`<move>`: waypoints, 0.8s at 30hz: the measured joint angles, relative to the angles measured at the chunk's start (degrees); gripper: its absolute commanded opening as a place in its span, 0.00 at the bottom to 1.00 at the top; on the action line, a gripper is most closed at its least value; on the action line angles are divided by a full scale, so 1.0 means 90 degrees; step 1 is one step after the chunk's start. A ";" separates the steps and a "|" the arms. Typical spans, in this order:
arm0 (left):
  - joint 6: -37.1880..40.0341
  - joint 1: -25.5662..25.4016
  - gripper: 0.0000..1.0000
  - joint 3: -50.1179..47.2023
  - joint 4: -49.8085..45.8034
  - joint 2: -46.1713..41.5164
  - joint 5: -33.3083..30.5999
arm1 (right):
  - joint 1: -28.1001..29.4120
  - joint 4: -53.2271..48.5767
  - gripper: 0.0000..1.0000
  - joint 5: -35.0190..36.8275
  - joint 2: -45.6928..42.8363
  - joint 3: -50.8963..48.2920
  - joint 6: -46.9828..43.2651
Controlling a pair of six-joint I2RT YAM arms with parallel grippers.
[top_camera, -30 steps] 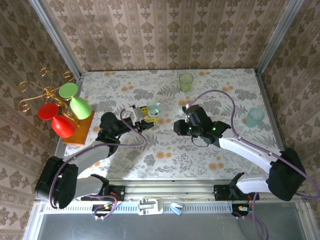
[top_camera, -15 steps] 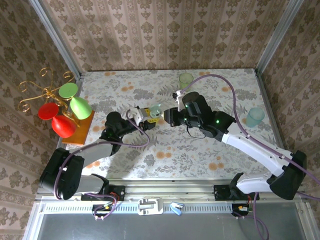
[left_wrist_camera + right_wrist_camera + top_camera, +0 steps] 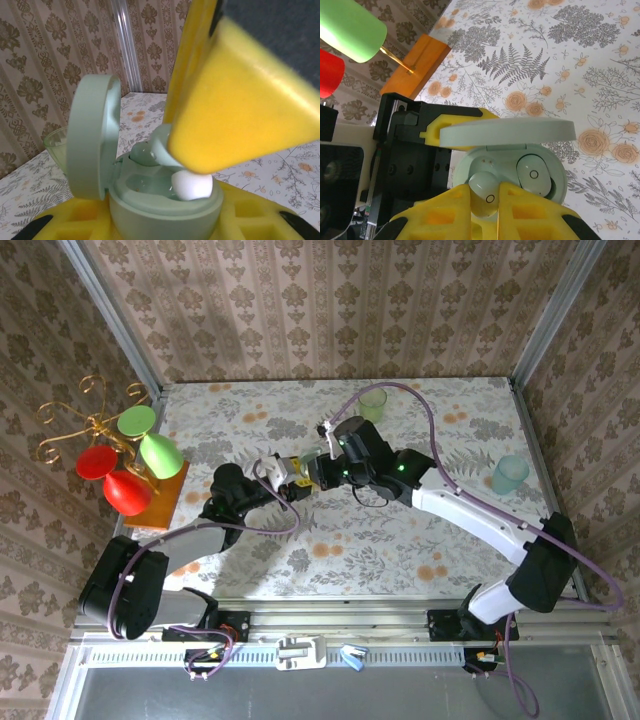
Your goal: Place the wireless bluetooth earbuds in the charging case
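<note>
My left gripper [image 3: 165, 222] is shut on the mint charging case [image 3: 165, 212], holding it off the table with its lid [image 3: 92, 135] open. One mint earbud [image 3: 534, 174] sits in the case's right-hand well. My right gripper [image 3: 487, 200] is shut on a second mint earbud [image 3: 485, 192], pinched between its yellow fingers [image 3: 445, 215] right at the other well. From the left wrist, that earbud's whitish tip [image 3: 192, 185] pokes into the case under the right gripper's yellow finger [image 3: 240, 100]. In the top view the two grippers [image 3: 298, 472] [image 3: 320, 468] meet over mid-table.
A green cup [image 3: 372, 400] stands at the back of the flowered tablecloth and a pale blue cup [image 3: 510, 473] at the right. A brass stand with red and green glasses [image 3: 120, 455] on an orange base [image 3: 165, 495] occupies the left edge.
My right arm has swung left and brought its earbud over to the case in the left gripper. The left gripper has hardly moved.
</note>
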 measured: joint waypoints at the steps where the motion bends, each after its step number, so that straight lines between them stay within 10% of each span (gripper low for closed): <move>1: 0.0000 -0.0002 0.31 -0.0007 -0.0024 0.0000 0.0002 | 0.0000 0.0002 0.15 0.0000 0.0029 0.0024 -0.0005; 24: 0.0027 -0.0002 0.30 -0.0012 -0.0192 0.0000 0.0119 | 0.0223 -0.0656 0.18 0.0415 0.0294 0.0442 -0.0338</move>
